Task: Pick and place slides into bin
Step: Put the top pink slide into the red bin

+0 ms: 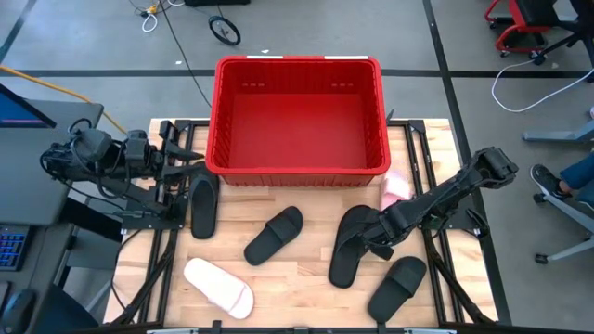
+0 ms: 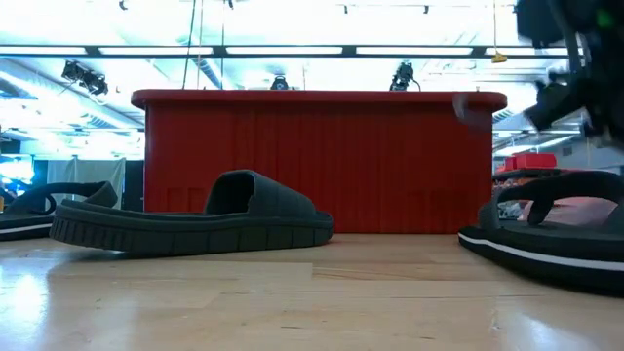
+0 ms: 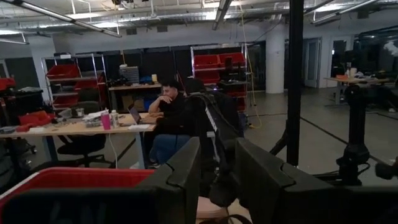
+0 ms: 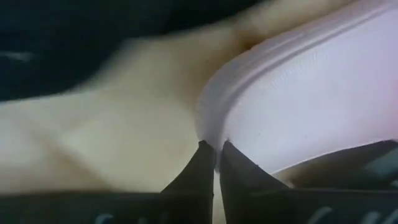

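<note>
The red bin (image 1: 297, 167) stands at the table's far middle. My right gripper (image 4: 214, 149) is shut, at the rim of the pale pink slide (image 4: 311, 99), which is by the bin's near right corner (image 1: 394, 188). In the high view the gripper (image 1: 379, 232) is over a black flip-flop (image 1: 351, 243). My left gripper (image 3: 224, 180) is open and empty, by the bin's near left corner (image 1: 190, 168). Two black slides (image 1: 203, 206) (image 1: 274, 234) (image 1: 397, 288), two black flip-flops and a white slide (image 1: 218, 286) lie flat on the table. My right gripper's shut fingertips (image 4: 204, 155) stand at the pink slide's rim (image 4: 208, 118). The view is blurred, and I cannot tell whether they touch it.
The bin's inside holds no slides. Black frame rails run along the table's left (image 1: 153, 218) and right (image 1: 445, 269) sides. In the low view a black slide (image 2: 195, 219) and the flip-flops (image 2: 556, 239) lie before the bin. A person sits at a desk far behind (image 3: 168, 118).
</note>
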Robot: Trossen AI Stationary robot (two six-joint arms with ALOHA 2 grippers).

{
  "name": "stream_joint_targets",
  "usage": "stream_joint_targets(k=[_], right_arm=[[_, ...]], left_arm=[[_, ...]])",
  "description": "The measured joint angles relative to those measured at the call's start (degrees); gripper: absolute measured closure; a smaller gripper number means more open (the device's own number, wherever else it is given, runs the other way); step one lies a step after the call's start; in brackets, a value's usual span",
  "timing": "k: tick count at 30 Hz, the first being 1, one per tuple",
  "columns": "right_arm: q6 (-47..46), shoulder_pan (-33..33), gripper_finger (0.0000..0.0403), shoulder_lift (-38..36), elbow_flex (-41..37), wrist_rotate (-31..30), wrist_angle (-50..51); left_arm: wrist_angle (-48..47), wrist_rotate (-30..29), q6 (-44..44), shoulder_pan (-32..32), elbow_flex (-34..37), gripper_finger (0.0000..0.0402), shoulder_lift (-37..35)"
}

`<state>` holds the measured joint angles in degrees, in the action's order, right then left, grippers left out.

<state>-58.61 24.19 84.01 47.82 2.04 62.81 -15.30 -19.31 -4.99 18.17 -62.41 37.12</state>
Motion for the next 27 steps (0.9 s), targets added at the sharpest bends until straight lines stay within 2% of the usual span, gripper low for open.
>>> stream_joint_targets(k=[5, 8, 13, 16, 18, 20, 25, 27], right_arm=[[-4.2, 1.8, 0.0396, -1.9, 10.9, 0.0, 6.9], [-9.2, 3.0, 0.0396, -3.9, 18.3, 1.8, 6.7], [-17.5, 6.4, 0.0399, -6.9, 31.3, 2.8, -2.9], [-13.8, 8.7, 0.0399, -8.3, 37.7, 0.6, -14.2], [-5.7, 10.1, 0.0399, -8.7, 41.9, -6.0, -21.8], [3.2, 10.3, 0.0400, -9.0, 46.4, -15.1, -24.8], [29.8, 7.7, 0.0401, -8.1, 54.8, -34.9, -24.5], [38.7, 5.9, 0.0401, -6.8, 56.2, -46.3, -23.5]], left_arm=[[0.0, 0.0, 0.0, 0.0, 0.0, 0.0294, 0.0], [0.3, 0.0, 0.4, 0.0, 0.0, 0.0294, 0.0], [0.4, 0.0, 4.4, 0.0, 0.0, 0.0294, 0.0], [0.4, 0.0, 4.5, 0.0, 0.0, 0.0294, 0.0], [0.4, 0.0, 4.5, 0.0, 0.0, 0.0294, 0.0], [0.4, 0.0, 4.4, 0.0, 0.0, 0.0294, 0.0], [0.4, 0.0, 4.4, 0.0, 0.0, 0.0294, 0.0], [0.4, 0.0, 4.4, 0.0, 0.0, 0.0294, 0.0]])
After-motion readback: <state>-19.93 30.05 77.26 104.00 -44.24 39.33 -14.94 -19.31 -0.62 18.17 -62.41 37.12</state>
